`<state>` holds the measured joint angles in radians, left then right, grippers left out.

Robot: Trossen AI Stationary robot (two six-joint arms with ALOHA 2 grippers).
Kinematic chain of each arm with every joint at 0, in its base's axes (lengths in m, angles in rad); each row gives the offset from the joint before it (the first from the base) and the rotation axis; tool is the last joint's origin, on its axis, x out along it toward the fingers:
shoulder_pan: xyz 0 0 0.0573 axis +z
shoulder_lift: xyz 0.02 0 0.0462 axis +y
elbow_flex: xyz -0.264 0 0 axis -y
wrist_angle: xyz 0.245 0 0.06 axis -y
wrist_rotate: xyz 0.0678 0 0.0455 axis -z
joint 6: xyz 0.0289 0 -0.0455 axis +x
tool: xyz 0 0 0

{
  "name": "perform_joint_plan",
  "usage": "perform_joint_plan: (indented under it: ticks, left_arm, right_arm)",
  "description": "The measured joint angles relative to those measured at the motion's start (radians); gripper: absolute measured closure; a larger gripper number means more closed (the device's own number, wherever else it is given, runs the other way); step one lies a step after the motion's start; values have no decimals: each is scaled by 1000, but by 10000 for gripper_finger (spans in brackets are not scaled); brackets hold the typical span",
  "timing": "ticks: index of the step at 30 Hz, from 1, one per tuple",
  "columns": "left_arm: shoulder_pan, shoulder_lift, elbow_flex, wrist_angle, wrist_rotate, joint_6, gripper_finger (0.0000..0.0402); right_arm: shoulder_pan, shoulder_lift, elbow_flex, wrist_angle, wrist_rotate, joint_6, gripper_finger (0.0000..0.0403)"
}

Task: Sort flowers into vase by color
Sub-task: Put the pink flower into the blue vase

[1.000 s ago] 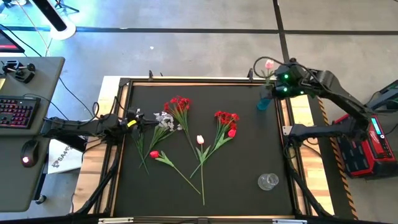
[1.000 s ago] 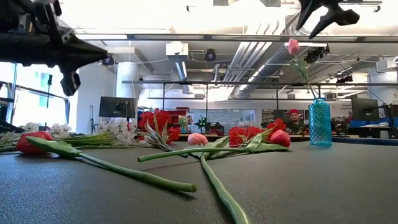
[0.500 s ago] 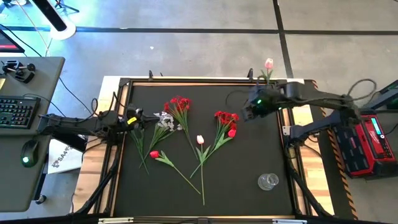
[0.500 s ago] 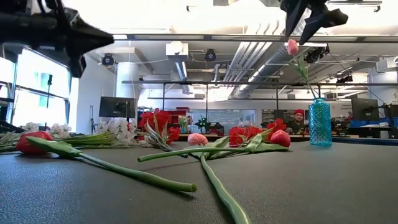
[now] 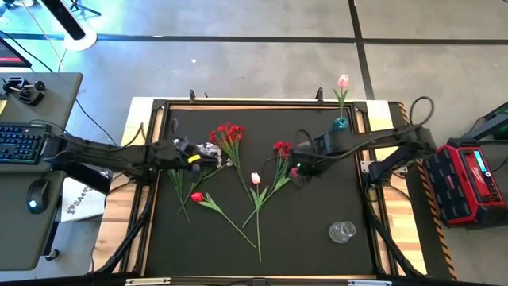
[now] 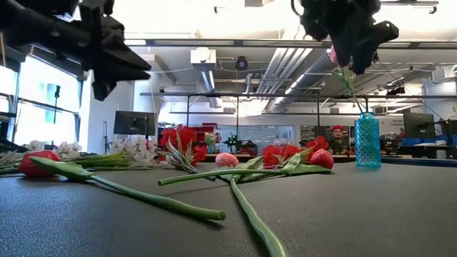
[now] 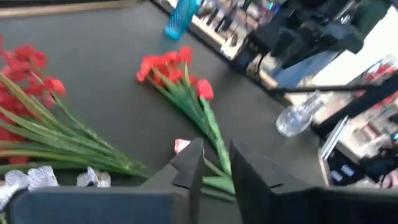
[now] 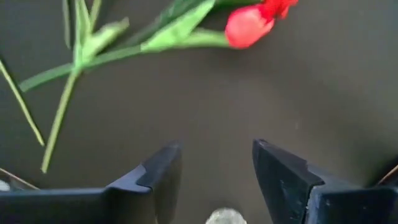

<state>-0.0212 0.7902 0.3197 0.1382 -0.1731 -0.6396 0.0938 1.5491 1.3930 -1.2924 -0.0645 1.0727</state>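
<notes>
Right end effector [image 5: 297, 171] hovers above red blossom cluster [image 5: 287, 149] mid-tabletop, fingers spread, nothing between them. Left end effector [image 5: 208, 157] reaches over white spray [image 5: 211, 151], fingers slightly parted, empty. Black tabletop [image 5: 317, 254] carries second red cluster [image 5: 230, 133], pink-white tulip [image 5: 255, 179], red bud [image 5: 197, 197], clear glass vase [image 5: 342, 231]. Blue vase [image 5: 340, 123] at far right edge holds one pink tulip [image 5: 343, 81].
</notes>
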Motion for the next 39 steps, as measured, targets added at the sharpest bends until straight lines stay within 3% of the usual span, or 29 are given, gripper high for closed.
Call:
perform_joint_plan:
  ticks: [8, 17, 25, 29, 33, 39]
  left_arm:
    - [1, 254, 94, 55, 44, 9, 254]
    - [-23, 529, 227, 61, 46, -230, 257]
    - [-94, 789, 351, 58, 35, -484, 275]
    - [-116, 876, 462, 58, 13, -490, 285]
    - [-128, 945, 593, -65, -18, -486, 292]
    - [-160, 1019, 744, -264, -48, -588, 294]
  right_arm:
    - [28, 114, 0, 59, -73, -34, 220]
    - [10, 158, -1, 157, -104, -58, 220]
    - [-51, 151, -1, 127, -139, -358, 220]
    - [-93, 126, -1, 207, -211, -511, 220]
    - [-121, 80, -1, 264, -323, -680, 220]
    - [-146, -47, -1, 321, -331, -806, 220]
